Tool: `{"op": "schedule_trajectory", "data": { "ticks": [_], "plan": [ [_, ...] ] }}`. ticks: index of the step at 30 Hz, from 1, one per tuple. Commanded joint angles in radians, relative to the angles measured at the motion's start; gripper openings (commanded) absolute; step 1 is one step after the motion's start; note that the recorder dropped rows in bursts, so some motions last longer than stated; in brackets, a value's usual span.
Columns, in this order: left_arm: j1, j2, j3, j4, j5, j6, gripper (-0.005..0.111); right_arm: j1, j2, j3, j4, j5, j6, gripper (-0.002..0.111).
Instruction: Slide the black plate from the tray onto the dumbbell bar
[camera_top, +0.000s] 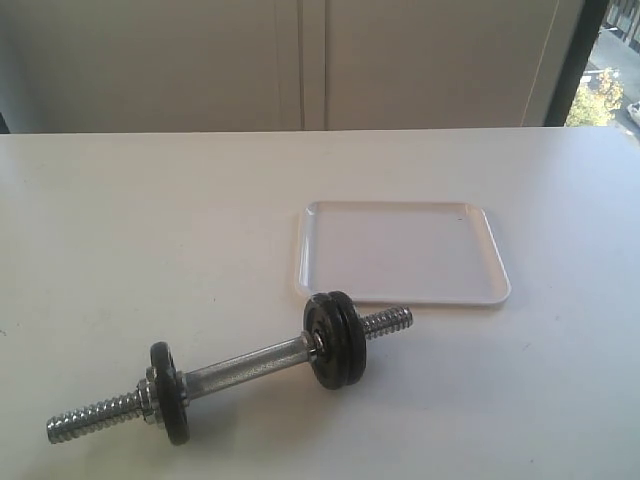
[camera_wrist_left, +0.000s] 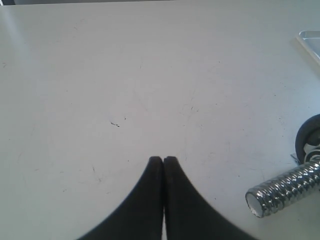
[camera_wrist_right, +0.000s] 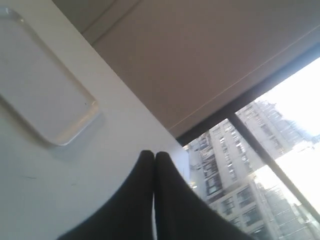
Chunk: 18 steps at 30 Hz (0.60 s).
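Note:
The dumbbell bar (camera_top: 245, 367) lies slantwise on the white table in front of the tray (camera_top: 400, 252). No disc lies in the tray. One black plate (camera_top: 170, 392) sits on the bar near its left threaded end. What looks like two more black plates (camera_top: 335, 340) sit pressed together near its right end. Neither gripper shows in the exterior view. My left gripper (camera_wrist_left: 163, 159) is shut and empty over bare table, with the bar's threaded tip (camera_wrist_left: 285, 192) and a black plate's edge (camera_wrist_left: 309, 140) off to one side. My right gripper (camera_wrist_right: 154, 154) is shut and empty, apart from the tray (camera_wrist_right: 40, 95).
The white table (camera_top: 150, 230) runs back to a pale wall. A dark window frame (camera_top: 575, 60) stands at the far right, with buildings (camera_wrist_right: 240, 165) outside. A corner of the tray (camera_wrist_left: 311, 40) shows in the left wrist view.

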Motion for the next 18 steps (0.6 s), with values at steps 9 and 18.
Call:
{"op": "schedule_trajectory", "data": {
  "ticks": [9,18],
  "plan": [
    [0.0,-0.004,0.003,0.002,-0.002,-0.006,0.0,0.001,-0.005,0.007,0.189,0.186,0.786,0.0],
    [0.0,-0.004,0.003,0.002,-0.002,-0.006,0.0,0.001,-0.005,0.007,0.187,0.186,0.786,0.0]
  ]
}}
